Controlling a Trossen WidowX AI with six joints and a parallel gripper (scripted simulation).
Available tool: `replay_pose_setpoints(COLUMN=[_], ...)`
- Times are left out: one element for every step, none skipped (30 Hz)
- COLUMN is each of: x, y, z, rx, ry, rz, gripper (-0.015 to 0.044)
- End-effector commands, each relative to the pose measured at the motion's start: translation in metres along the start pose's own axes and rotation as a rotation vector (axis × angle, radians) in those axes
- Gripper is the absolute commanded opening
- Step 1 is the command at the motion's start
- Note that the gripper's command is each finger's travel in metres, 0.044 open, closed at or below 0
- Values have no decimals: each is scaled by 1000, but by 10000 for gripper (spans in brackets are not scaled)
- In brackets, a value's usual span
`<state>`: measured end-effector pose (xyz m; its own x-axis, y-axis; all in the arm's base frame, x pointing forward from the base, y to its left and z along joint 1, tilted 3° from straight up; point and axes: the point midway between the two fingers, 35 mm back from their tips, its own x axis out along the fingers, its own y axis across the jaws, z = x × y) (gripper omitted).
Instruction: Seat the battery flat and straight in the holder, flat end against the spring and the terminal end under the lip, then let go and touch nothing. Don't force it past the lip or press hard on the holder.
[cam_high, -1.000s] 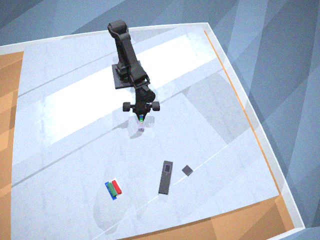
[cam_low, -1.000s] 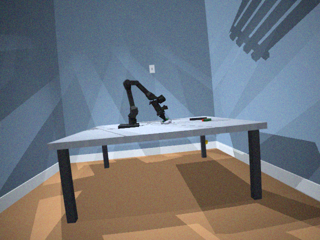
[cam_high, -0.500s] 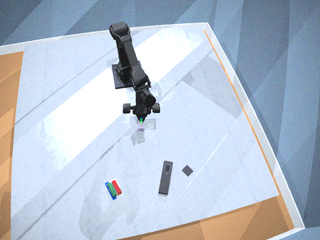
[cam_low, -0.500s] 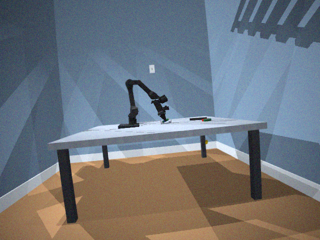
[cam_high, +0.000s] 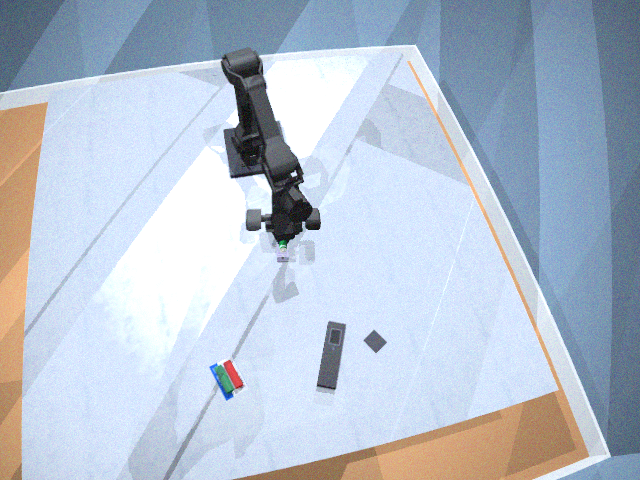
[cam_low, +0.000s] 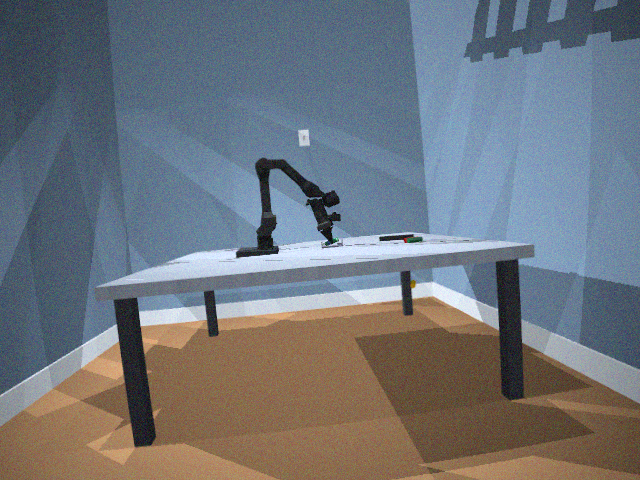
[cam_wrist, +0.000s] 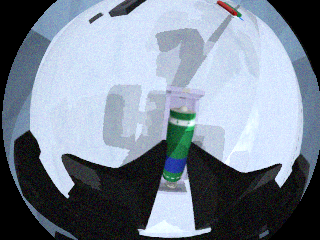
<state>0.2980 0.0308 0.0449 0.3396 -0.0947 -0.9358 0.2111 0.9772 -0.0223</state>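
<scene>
The battery (cam_wrist: 180, 137) (cam_high: 282, 243) is green with a blue band and a white ring. My gripper (cam_wrist: 176, 146) is shut on it, one finger on each side. The pale lilac holder (cam_wrist: 201, 95) (cam_high: 282, 258) lies on the table under and around the battery. In the wrist view the battery's far end, with a small pale nub, is just short of the holder's far end wall. Its near end is by the holder's near end, where a small metallic piece shows. The battery looks slightly skewed to the holder's length and tilted in the exterior view. Whether it touches the holder floor cannot be told.
A dark remote-like object (cam_high: 329, 361) (cam_wrist: 126, 7) lies away from the arm, with a small dark square piece (cam_high: 375, 341) (cam_wrist: 96, 18) beside it. A blue and white piece with a red and a green cylinder (cam_high: 225, 379) (cam_wrist: 229, 8) lies at the other side.
</scene>
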Motion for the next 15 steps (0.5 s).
replay_pose_setpoints(x=[2, 2, 2, 2, 3, 3, 3, 3, 3, 3, 4, 4, 4, 4, 4], y=[0, 0, 0, 0, 0, 0, 0, 0, 0, 0, 0, 0, 0, 0, 0], z=[-3, -3, -3, -2, -2, -2, -2, -2, -2, -2, -2, -1, -1, -1, -1], rx=[-7, -7, -7, -7, -7, -7, -7, -7, -6, -6, -6, -6, -6, -5, -5], ry=[40, 46, 53, 59, 65, 71, 78, 84, 90, 96, 103, 109, 115, 121, 128], rz=[0, 0, 0, -1, -1, -1, -1, -2, -2, -2, -2, -2, -2, -3, -3], gripper=[60, 60, 60, 60, 60, 60, 60, 60, 60, 60, 60, 60, 60, 60, 60])
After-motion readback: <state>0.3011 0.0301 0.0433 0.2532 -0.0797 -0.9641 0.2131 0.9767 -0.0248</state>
